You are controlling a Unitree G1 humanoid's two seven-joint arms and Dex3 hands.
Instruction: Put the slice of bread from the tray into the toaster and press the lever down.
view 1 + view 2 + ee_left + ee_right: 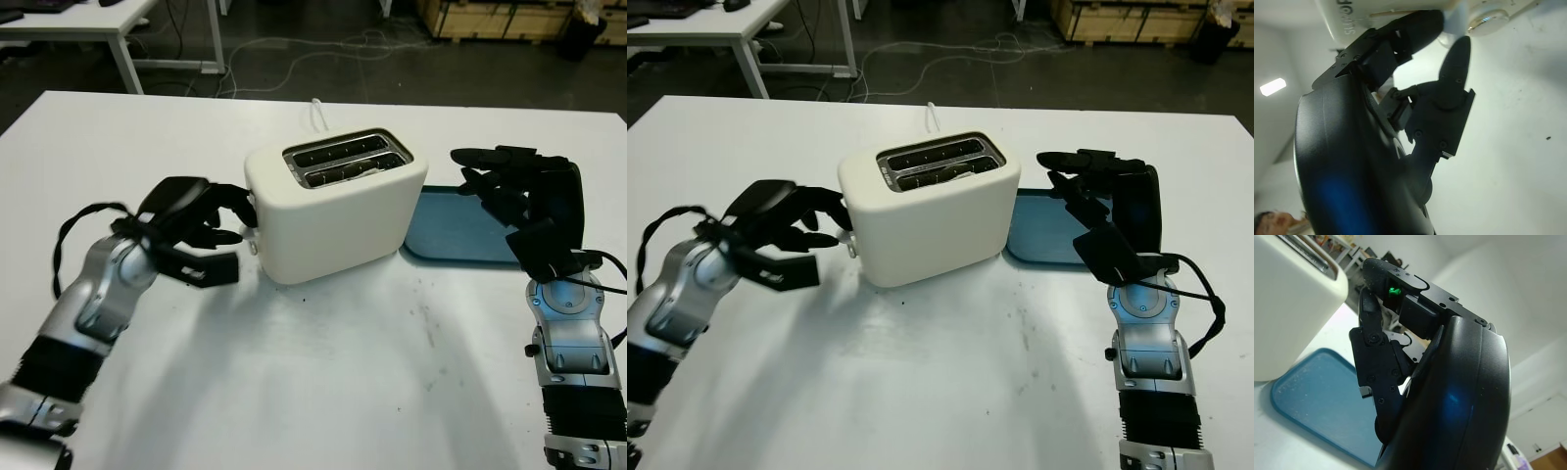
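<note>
The left hand (201,230) sits at the end wall of the cream toaster (338,208), down by the lever (253,227); its fingers (1420,29) are curled in toward that wall, one fingertip touching the lever knob in the left wrist view, another pressed against the toaster's shell above it; nothing is clasped inside the hand; the white table (313,382) lies bare beneath its wrist and forearm; on the other side of the toaster from that hand, the right hand (509,191) is raised upright above the near edge of the blue tray (446,235), holding nothing, mostly closed, fingers pointing toward the toaster without touching it; the tray lies flat just beyond and under this hand, its left end close against the toaster's side; the toaster stands between the two hands, its two slots (345,159) facing up; in the slot nearer the hands a pale edge shows low down, which looks like the slice of bread (364,167), though I cannot tell for sure; beyond the toaster a white power cord (318,113) runs off the far edge of the table; farther still, cables trail over the dark floor beside another white desk (88,24)
</note>
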